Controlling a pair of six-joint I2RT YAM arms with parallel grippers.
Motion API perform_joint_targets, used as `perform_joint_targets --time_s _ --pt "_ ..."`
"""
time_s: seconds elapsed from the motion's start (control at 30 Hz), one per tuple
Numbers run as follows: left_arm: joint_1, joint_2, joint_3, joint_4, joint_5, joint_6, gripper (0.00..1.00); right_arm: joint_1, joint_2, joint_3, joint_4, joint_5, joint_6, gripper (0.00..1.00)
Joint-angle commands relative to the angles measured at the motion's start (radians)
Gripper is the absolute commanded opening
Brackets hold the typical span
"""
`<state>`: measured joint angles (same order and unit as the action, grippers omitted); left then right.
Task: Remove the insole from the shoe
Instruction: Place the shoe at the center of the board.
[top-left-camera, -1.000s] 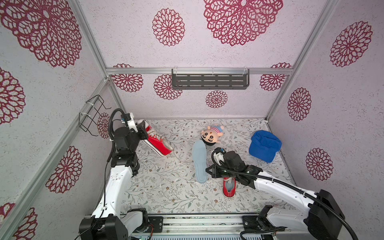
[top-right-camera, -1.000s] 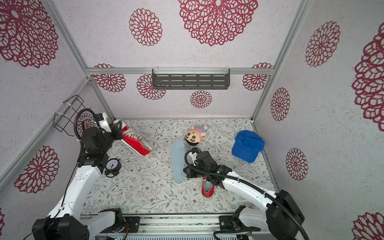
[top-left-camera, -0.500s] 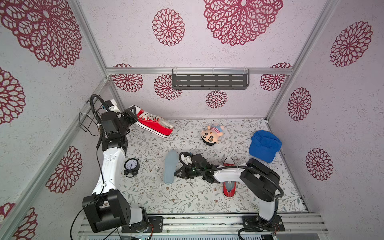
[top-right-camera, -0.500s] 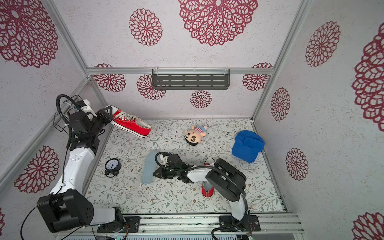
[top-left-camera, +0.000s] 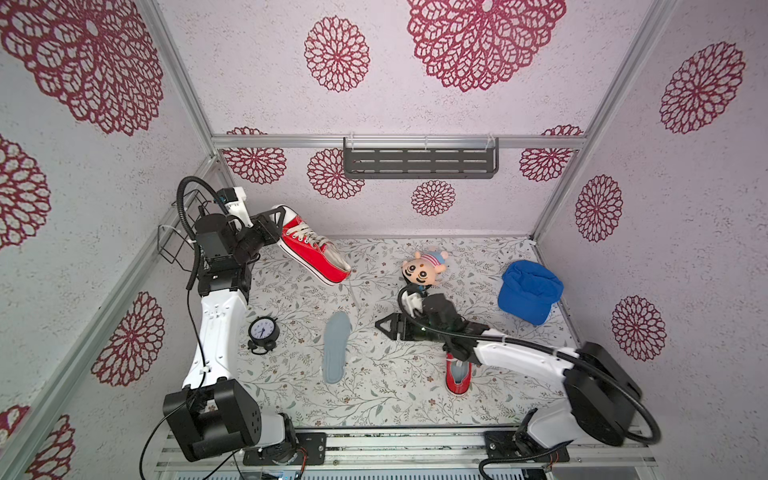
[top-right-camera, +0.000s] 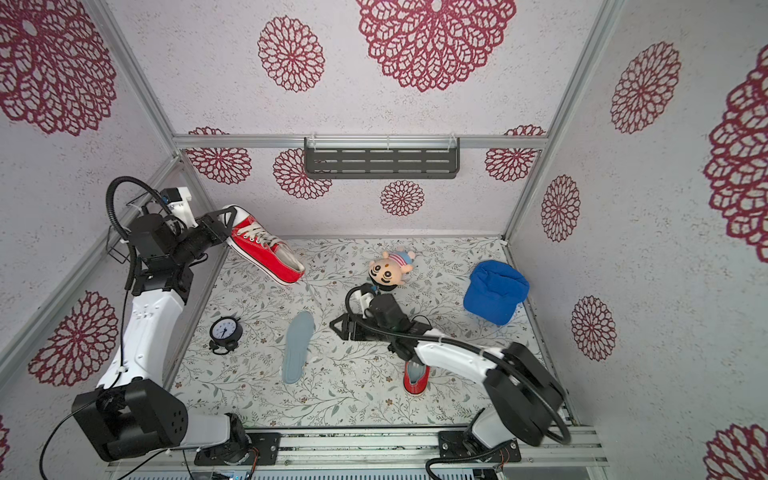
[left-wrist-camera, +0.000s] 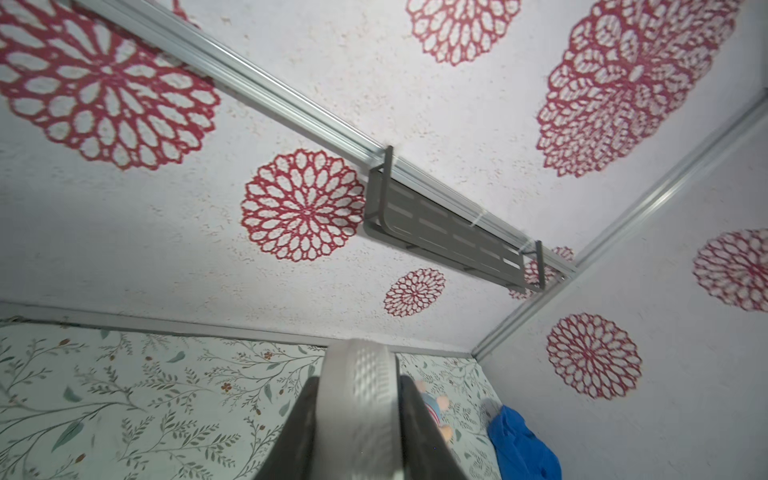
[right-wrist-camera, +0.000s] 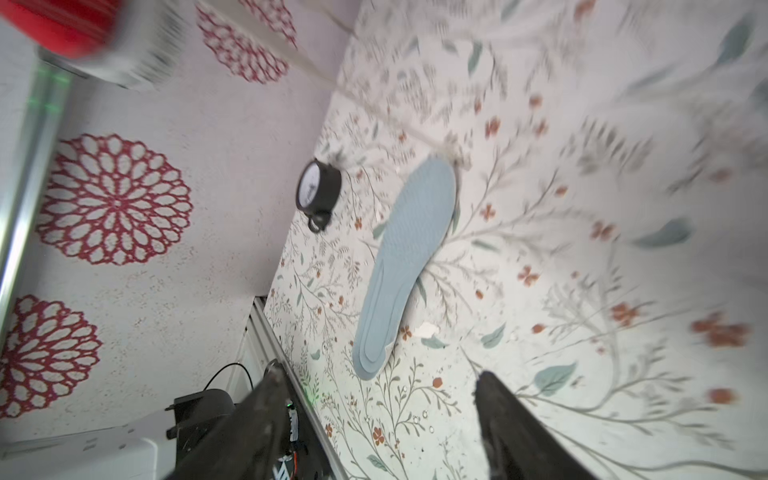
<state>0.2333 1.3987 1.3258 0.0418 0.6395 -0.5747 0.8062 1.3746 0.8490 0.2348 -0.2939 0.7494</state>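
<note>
My left gripper (top-left-camera: 276, 220) is shut on the toe of a red low-top shoe (top-left-camera: 316, 253) and holds it off the floor at the back left, heel slanting down. In the left wrist view the shoe's pale ribbed sole (left-wrist-camera: 359, 415) fills the gap between the dark fingers (left-wrist-camera: 303, 415). A pale blue-grey insole (top-left-camera: 336, 353) lies flat on the floral floor, clear of the shoe. It shows in both top views (top-right-camera: 297, 347) and the right wrist view (right-wrist-camera: 409, 257). My right gripper (top-left-camera: 384, 326) hovers open just right of the insole, holding nothing (right-wrist-camera: 378, 372).
A small black alarm clock (top-left-camera: 262, 330) stands left of the insole. A second, smaller red shoe (top-left-camera: 457, 378) lies partly under my right forearm. A doll (top-left-camera: 424, 268) and a blue cap (top-left-camera: 530, 291) sit at the back right. A dark shelf (top-left-camera: 419, 158) hangs on the back wall.
The right gripper carried the insole leftward, opened, let it go on the floor and drew back to the right. The left gripper raised the shoe toward the back-left corner.
</note>
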Motion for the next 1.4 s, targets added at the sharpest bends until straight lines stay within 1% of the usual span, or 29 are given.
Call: perform_joint_targets --time_s 0.0,0.07,0.17,0.27,0.33,0.43,0.57,0.6,0.63,0.7,0.73,0.77,0.83,0.9,0.93,0.97,1.07,1.13,1.2,1.27,1.37 --pt "-0.032 0.003 0.011 0.118 0.215 0.03 0.0 -0.073 -0.111 0.013 -0.088 -0.042 -0.223 0.86" --pt "-0.072 -0.003 -0.001 0.129 0.282 0.056 0.0 -0.113 -0.115 0.058 -0.066 -0.16 -0.251 0.91" --pt "-0.138 -0.021 -0.014 0.091 0.344 0.126 0.0 -0.125 -0.062 0.145 -0.01 -0.297 -0.265 0.93" --pt "-0.196 -0.041 -0.04 0.058 0.368 0.179 0.0 -0.125 0.0 0.2 0.121 -0.39 -0.21 0.96" --pt "-0.228 -0.054 -0.066 0.073 0.379 0.185 0.0 -0.122 0.04 0.218 0.227 -0.434 -0.146 0.96" --pt "-0.267 -0.071 -0.097 0.091 0.372 0.19 0.0 -0.111 0.105 0.236 0.375 -0.471 -0.049 0.94" --pt "-0.302 -0.075 -0.115 0.115 0.37 0.192 0.0 -0.076 0.185 0.277 0.456 -0.493 0.012 0.89" --pt "-0.306 -0.075 -0.117 0.118 0.372 0.189 0.0 -0.07 0.199 0.285 0.469 -0.493 0.024 0.87" --pt "-0.311 -0.074 -0.117 0.123 0.379 0.185 0.0 -0.063 0.215 0.292 0.487 -0.493 0.041 0.84" --pt "-0.316 -0.073 -0.122 0.131 0.379 0.177 0.0 -0.059 0.245 0.307 0.519 -0.496 0.078 0.71" --pt "-0.318 -0.073 -0.125 0.137 0.378 0.174 0.0 -0.058 0.256 0.309 0.539 -0.492 0.099 0.62" --pt "-0.319 -0.073 -0.127 0.143 0.372 0.169 0.02 -0.059 0.262 0.311 0.55 -0.485 0.114 0.46" --pt "-0.318 -0.079 -0.133 0.148 0.362 0.165 0.08 -0.063 0.262 0.315 0.544 -0.464 0.118 0.28" --pt "-0.316 -0.096 -0.137 0.137 0.336 0.169 0.22 -0.074 0.261 0.32 0.52 -0.443 0.112 0.11" --pt "-0.312 -0.112 -0.137 0.113 0.319 0.186 0.31 -0.084 0.263 0.324 0.503 -0.432 0.113 0.05" --pt "-0.306 -0.13 -0.138 0.086 0.291 0.206 0.47 -0.094 0.269 0.329 0.486 -0.422 0.116 0.01" --pt "-0.281 -0.217 -0.151 0.028 0.163 0.249 0.69 -0.127 0.308 0.354 0.448 -0.406 0.131 0.0" --pt "-0.258 -0.286 -0.171 -0.008 0.033 0.256 0.82 -0.145 0.353 0.394 0.395 -0.39 0.132 0.0" --pt "-0.233 -0.355 -0.185 -0.06 -0.096 0.259 0.92 -0.158 0.408 0.454 0.315 -0.361 0.108 0.0" --pt "-0.213 -0.42 -0.199 -0.125 -0.192 0.258 0.97 -0.169 0.48 0.551 0.176 -0.304 0.058 0.0" --pt "-0.205 -0.496 -0.221 -0.219 -0.273 0.257 0.97 -0.188 0.606 0.687 0.065 -0.236 0.05 0.0"
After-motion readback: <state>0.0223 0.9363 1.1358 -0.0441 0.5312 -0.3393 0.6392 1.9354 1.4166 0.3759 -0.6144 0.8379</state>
